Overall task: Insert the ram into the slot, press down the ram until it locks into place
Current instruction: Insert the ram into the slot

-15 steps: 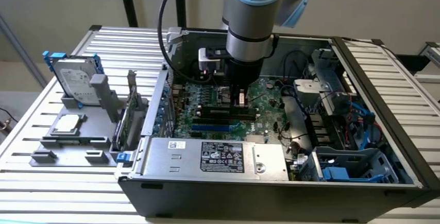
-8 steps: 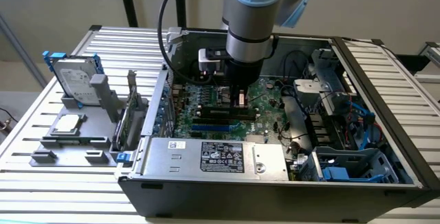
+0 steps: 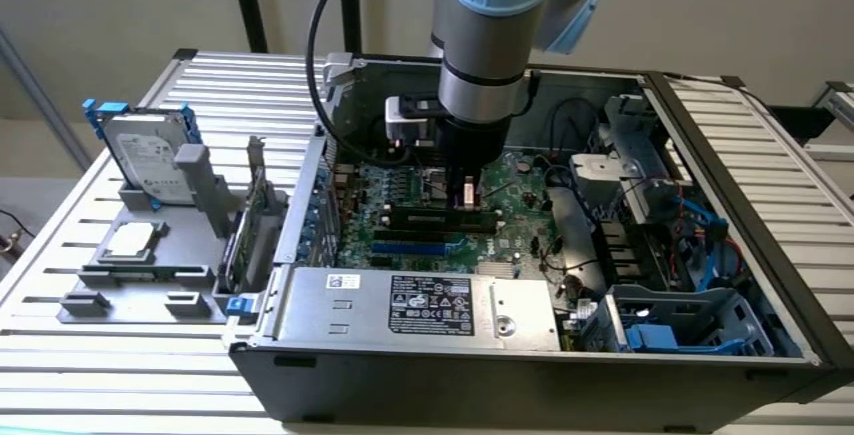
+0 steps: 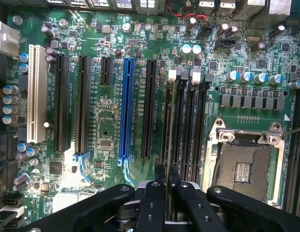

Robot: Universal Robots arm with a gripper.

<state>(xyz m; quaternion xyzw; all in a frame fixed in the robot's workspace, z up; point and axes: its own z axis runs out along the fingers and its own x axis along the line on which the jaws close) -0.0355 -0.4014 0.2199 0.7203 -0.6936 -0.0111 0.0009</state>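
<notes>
My gripper (image 3: pixel 467 199) reaches down into the open computer case over the green motherboard (image 3: pixel 400 190). In the wrist view its two black fingers (image 4: pixel 157 193) stand close together, shut on the ram (image 4: pixel 167 126). The ram shows edge-on there as a thin line running along one of the black memory slots (image 4: pixel 171 104), which has a white clip (image 4: pixel 172 75) at its far end. From the exterior view the ram (image 3: pixel 430 219) is a long dark stick standing on the board just below the gripper. Whether it is fully seated cannot be told.
Parallel black memory slots (image 4: pixel 191 121) lie beside the open CPU socket (image 4: pixel 244 164). A blue slot (image 4: pixel 126 106) and black expansion slots (image 4: pixel 82 101) lie on the other side. The silver power supply (image 3: pixel 427 300), cables (image 3: pixel 667 225) and a hard drive (image 3: pixel 147 155) on the grey stand surround the work area.
</notes>
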